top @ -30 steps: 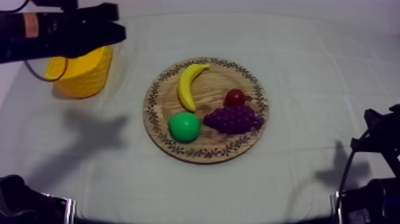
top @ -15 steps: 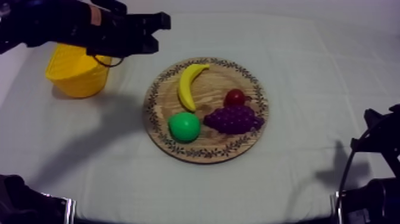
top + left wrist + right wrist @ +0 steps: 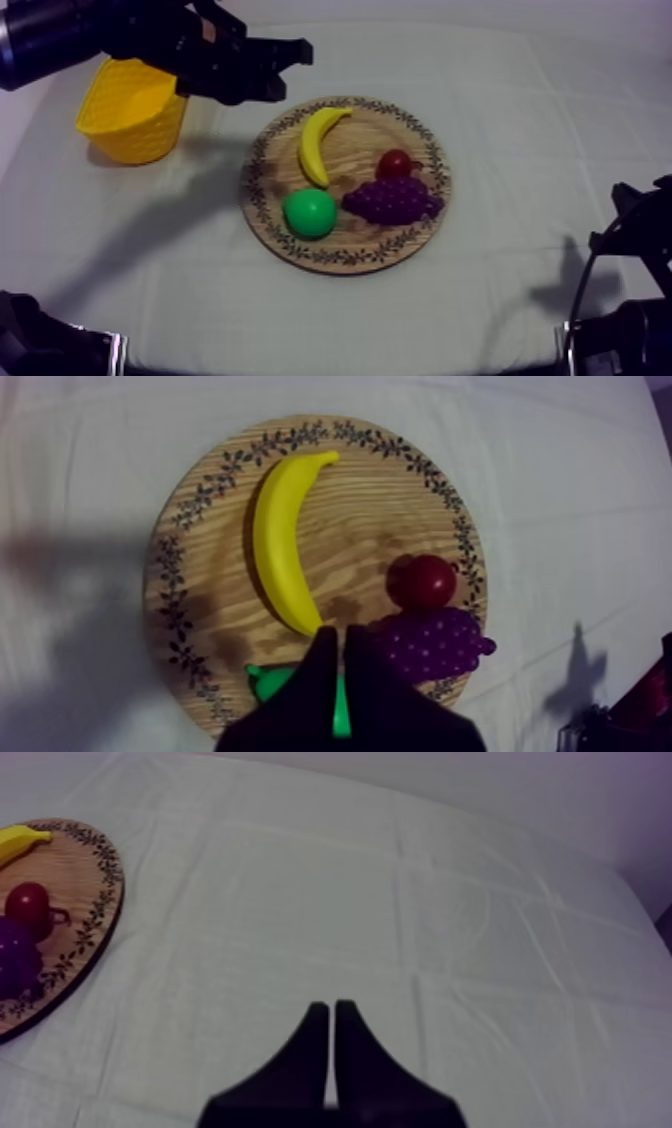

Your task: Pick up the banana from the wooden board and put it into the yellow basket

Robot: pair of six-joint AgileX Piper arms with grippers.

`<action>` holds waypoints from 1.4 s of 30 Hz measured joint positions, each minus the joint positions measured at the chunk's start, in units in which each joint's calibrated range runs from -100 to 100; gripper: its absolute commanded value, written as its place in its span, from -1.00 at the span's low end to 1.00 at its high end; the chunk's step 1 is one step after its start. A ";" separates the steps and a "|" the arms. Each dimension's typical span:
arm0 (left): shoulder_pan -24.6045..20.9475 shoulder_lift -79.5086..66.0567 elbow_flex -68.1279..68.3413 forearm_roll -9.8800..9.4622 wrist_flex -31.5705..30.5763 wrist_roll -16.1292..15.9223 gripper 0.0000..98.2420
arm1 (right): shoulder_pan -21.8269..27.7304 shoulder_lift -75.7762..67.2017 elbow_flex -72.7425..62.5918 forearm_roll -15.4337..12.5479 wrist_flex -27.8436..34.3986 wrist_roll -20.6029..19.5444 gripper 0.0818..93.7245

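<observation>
Top view first: the banana (image 3: pixel 318 143) is lying on the round wooden board (image 3: pixel 345 258), in its far-left part. The pear (image 3: pixel 309 212) sits just on the near side of it, the bunch of grapes (image 3: pixel 392 198) is beside the pear, and the small red fruit (image 3: pixel 396 163) is touching the grapes. The yellow basket (image 3: pixel 130 125) is off to the left on the counter (image 3: pixel 520 150), apart from the board. The left pincer (image 3: pixel 288 62) hangs above the cloth between basket and board, right by the board's far-left rim.

Left wrist view: looking down on the board, the pincer's fingers (image 3: pixel 315 686) are pressed together into a thin wedge with nothing in them. They hide part of the pear in this view, with the banana just past the tips.

Right wrist view: the right pincer (image 3: pixel 332 1010) is closed up too and empty, over bare cloth, well apart from the board.
</observation>
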 measured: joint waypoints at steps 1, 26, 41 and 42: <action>-0.39 0.20 0.56 0.72 -0.52 -0.49 -0.43 | 0.00 0.00 0.00 0.00 0.00 0.00 -0.99; -2.51 5.88 -1.43 3.65 3.89 -2.81 0.16 | 0.00 0.00 0.00 0.00 -0.02 -0.03 -0.99; -4.14 24.02 -15.38 4.38 13.84 -4.50 0.15 | 0.00 0.00 0.00 0.00 -0.02 -0.03 -0.99; -4.02 25.13 -16.55 4.22 14.58 -4.43 0.15 | 0.00 0.00 0.00 0.00 -0.02 -0.03 -0.99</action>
